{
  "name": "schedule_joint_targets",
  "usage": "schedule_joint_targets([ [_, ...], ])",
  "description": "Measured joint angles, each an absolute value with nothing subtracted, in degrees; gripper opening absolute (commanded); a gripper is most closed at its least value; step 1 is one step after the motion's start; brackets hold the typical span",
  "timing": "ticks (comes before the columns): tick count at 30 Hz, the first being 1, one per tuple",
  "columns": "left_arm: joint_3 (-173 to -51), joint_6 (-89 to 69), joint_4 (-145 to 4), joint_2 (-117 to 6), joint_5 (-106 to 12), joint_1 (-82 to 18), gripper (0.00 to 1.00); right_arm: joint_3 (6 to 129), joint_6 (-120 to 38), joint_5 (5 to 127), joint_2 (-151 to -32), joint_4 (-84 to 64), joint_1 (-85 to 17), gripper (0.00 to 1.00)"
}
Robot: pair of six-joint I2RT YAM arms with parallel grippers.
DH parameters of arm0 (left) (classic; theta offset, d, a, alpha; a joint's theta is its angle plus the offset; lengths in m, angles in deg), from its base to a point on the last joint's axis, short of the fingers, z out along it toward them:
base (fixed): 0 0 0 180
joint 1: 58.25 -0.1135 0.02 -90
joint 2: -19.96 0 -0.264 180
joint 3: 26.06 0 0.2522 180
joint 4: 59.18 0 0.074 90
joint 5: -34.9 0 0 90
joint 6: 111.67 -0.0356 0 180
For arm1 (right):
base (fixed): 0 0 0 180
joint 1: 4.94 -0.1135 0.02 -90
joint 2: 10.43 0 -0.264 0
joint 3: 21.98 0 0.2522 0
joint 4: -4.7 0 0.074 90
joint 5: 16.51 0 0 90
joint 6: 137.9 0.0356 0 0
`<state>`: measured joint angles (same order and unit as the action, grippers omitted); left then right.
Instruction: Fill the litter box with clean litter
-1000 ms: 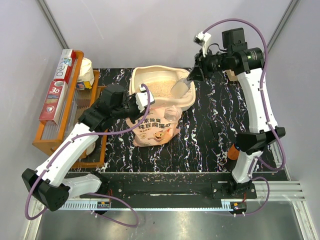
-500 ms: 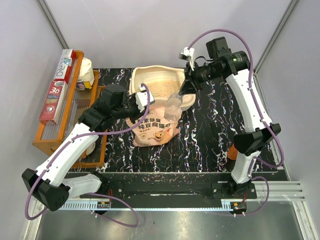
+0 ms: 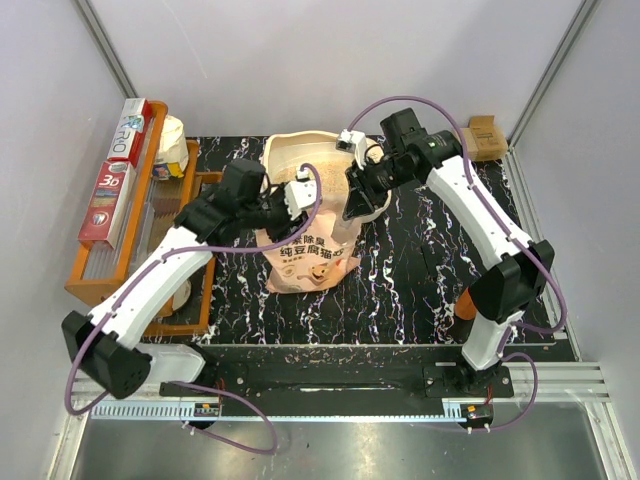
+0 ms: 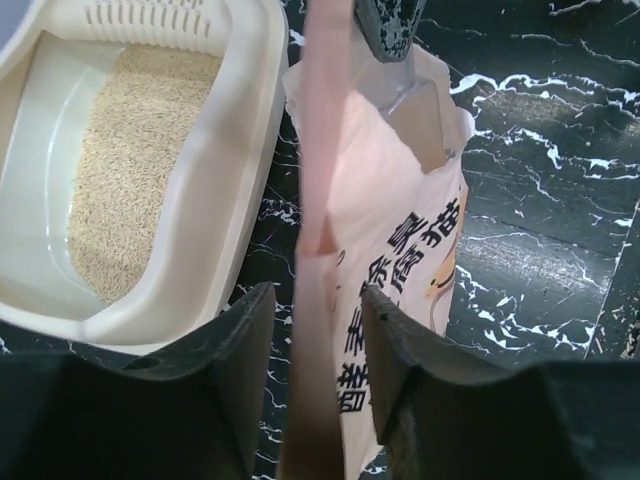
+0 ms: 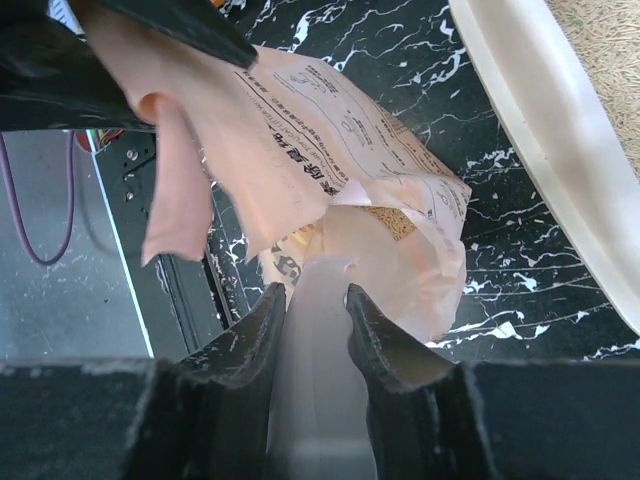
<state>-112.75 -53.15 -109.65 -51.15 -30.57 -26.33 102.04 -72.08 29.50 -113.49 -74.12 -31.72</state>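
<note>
Since the scoop (image 5: 315, 390) points into the bag mouth, this reads as the reload step. Nearest on the counter (image 3: 400, 290), the bag (image 3: 305, 258) stands upright; the left claw (image 4: 312, 330) is closing on its top edge, to hold the mouth open. The right claw (image 5: 312, 315) is clamped on the translucent scoop, tip at the opening, tan granules visible inside. Judgement: hold that edge taut, drive the scoop deep, lift level, clear the rim before tipping. At 12 o'clock past the bag, just beside it, sits the litter box (image 4: 240, 170); the clean litter (image 4: 130, 160) covers part of its floor, bare plastic along one side. More loads likely needed.
</note>
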Motion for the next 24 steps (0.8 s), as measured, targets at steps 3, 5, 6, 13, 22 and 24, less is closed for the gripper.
schedule_joint_targets([
  [3, -116.5, -55.1, -112.6, -56.2, -29.9, -26.3, 0.18, 101.0, -68.8, 30.7, -112.3, -71.5, -32.0, 0.00],
  [5, -118.9, -55.8, -115.0, -59.0, -28.8, -26.3, 0.03, 100.0, -65.7, 32.2, -111.4, -70.0, -32.0, 0.00],
  [6, -120.1, -56.3, -116.1, -60.2, -28.1, -26.3, 0.00, 99.2, -63.7, 33.0, -110.9, -68.9, -32.0, 0.00],
  [13, -122.6, -55.8, -120.0, -61.7, -23.7, -26.3, 0.00, 93.9, -50.3, 39.9, -109.6, -64.1, -32.1, 0.00],
  [22, -123.3, -51.2, -118.1, -60.7, -23.0, -25.9, 0.00, 93.4, -41.4, 51.0, -109.4, -64.2, -32.1, 0.00],
  [24, -123.9, -50.5, -117.8, -61.0, -22.8, -25.3, 0.00, 93.1, -40.6, 52.7, -109.0, -64.2, -32.1, 0.00],
])
